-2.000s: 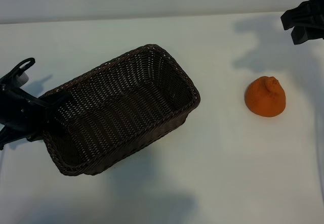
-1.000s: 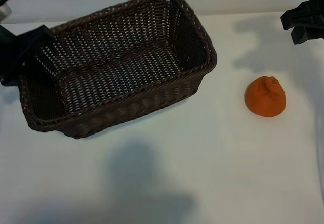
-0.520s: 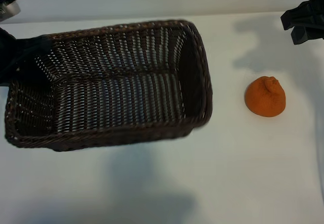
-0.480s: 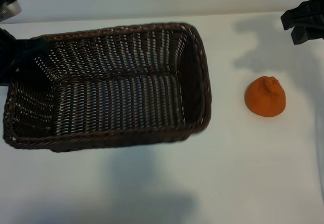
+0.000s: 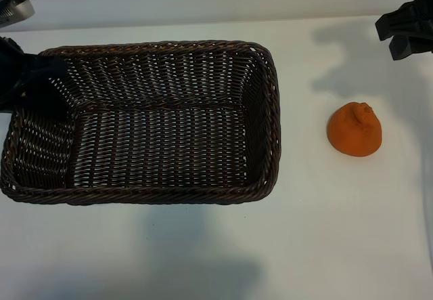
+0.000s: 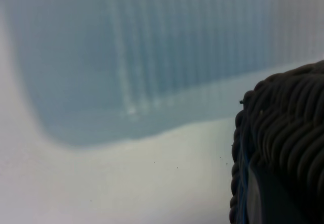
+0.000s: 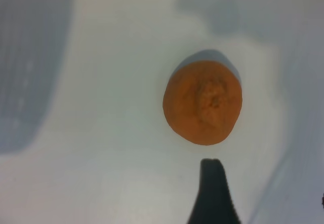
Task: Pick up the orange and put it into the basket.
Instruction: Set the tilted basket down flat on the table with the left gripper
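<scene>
While the left gripper (image 5: 42,76) at frame left stays clamped on its rim, the basket (image 5: 268,120) has swung square, mid-left. Orange (image 5: 354,130) untouched at right on the table, w/ right gripper (image 5: 404,32) open upper right; moving the basket toward it is next, I'd say.

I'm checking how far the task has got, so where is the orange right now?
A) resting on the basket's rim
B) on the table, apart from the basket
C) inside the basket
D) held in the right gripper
B: the orange sits on the white table, with bare tabletop between it and the basket, while the right gripper hangs open off beside it, holding nothing.
</scene>
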{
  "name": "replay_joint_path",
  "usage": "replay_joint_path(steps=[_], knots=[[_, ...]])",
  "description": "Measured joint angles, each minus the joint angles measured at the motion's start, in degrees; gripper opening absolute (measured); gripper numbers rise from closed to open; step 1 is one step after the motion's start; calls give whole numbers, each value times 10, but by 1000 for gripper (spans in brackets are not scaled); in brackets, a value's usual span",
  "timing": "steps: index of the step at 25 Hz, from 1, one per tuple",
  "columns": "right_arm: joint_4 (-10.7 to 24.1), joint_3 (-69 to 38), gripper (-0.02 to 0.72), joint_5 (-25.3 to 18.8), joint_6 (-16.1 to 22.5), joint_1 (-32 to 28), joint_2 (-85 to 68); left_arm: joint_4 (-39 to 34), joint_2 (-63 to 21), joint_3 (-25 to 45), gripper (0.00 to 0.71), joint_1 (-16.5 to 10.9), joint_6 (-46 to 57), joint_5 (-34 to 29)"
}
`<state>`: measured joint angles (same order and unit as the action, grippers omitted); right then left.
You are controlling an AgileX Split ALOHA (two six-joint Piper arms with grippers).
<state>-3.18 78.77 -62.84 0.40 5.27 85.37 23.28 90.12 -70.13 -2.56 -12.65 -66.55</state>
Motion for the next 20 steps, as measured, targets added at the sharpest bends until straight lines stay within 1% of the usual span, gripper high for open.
replay_joint_path(steps=[5,8,10,14,18,20], knots=[[0,0,489,0,0,0,0,0,17,-9,155,1,26,4],[0,0,489,0,0,0,0,-2,38,-28,155,17,46,8],[0,0,489,0,0,0,0,-2,56,-48,155,37,58,8],[0,0,489,0,0,0,0,-2,106,-107,155,89,92,6],[0,0,489,0,0,0,0,-14,154,-161,155,126,143,-7],[0,0,489,0,0,0,0,-25,168,-177,155,138,154,-7]])
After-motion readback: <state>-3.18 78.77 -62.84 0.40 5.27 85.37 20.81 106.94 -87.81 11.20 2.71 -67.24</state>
